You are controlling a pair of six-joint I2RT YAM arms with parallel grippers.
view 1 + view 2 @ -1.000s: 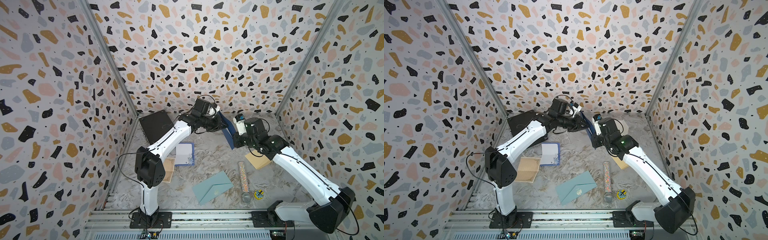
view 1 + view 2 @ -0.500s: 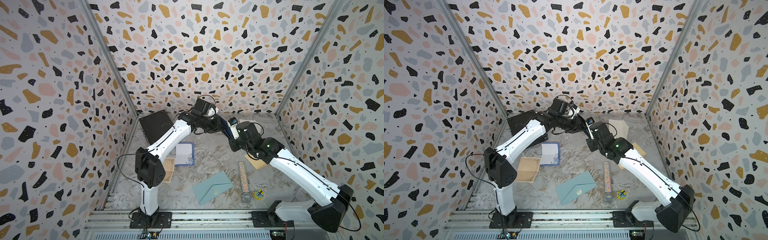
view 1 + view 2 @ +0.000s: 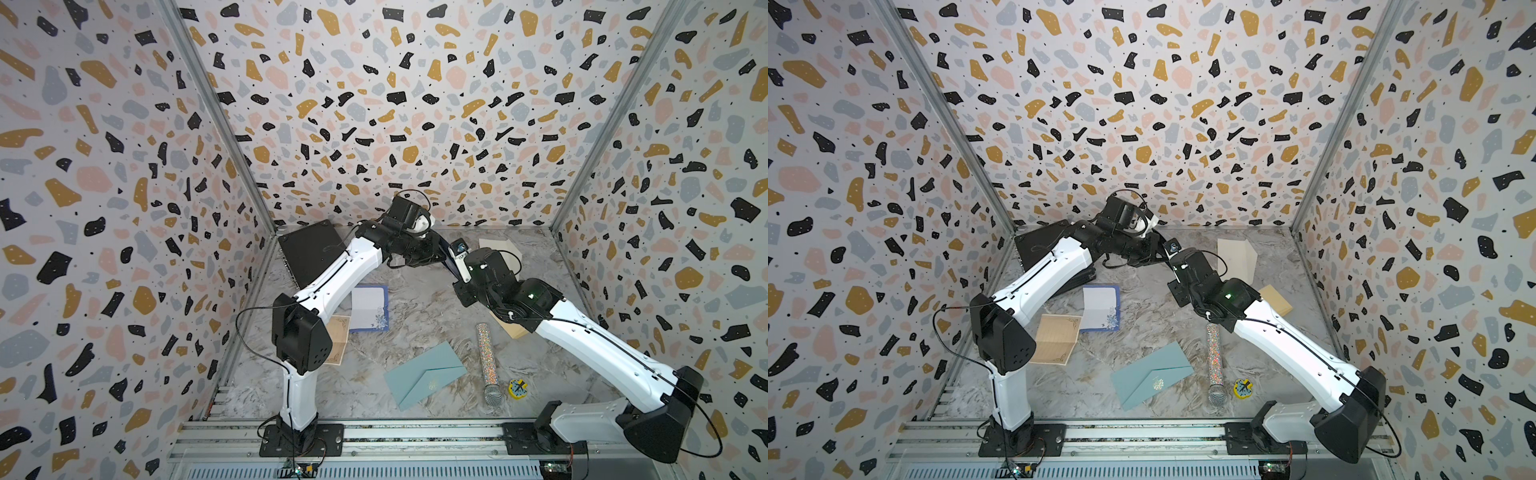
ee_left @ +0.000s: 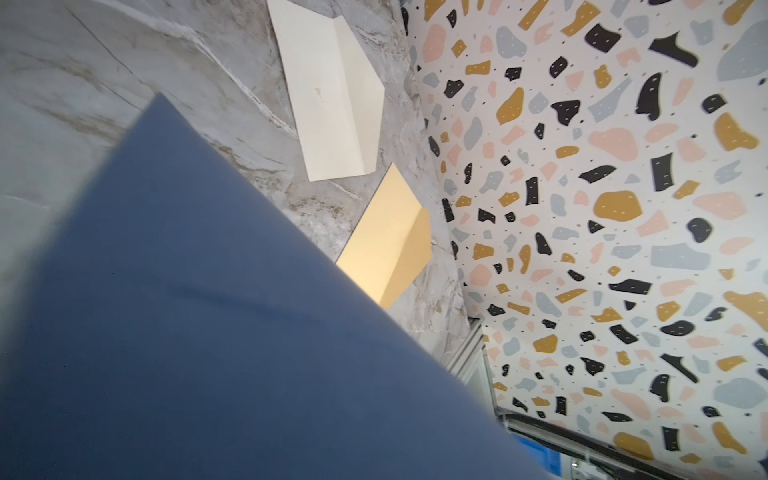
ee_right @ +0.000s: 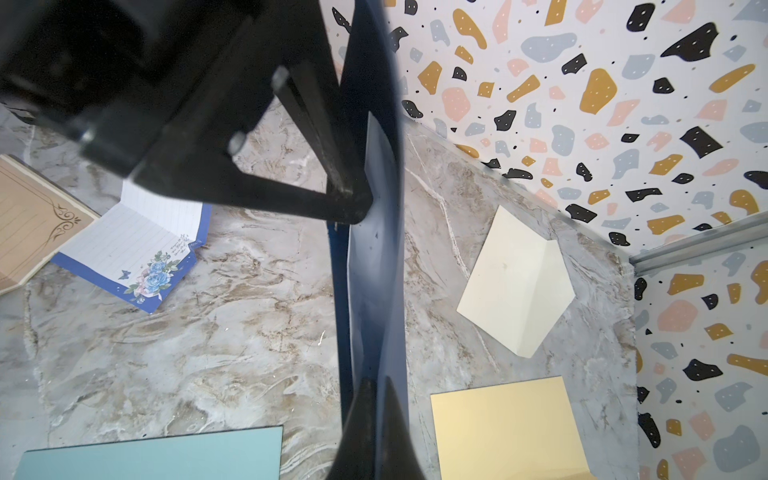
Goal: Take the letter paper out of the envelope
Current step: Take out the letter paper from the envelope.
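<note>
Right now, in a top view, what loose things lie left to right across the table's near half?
Tan letter sheet → blue-bordered floral letter sheet → teal envelope → glitter tube → small yellow object.

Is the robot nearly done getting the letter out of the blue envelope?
Not yet. A flowery letter and a tan letter already lie open on the table. Right now the left hand and right hand both pinch the dark blue envelope, held up in the air. Left to do: pull its paper out; I can see its pale edge in the open mouth.
</note>
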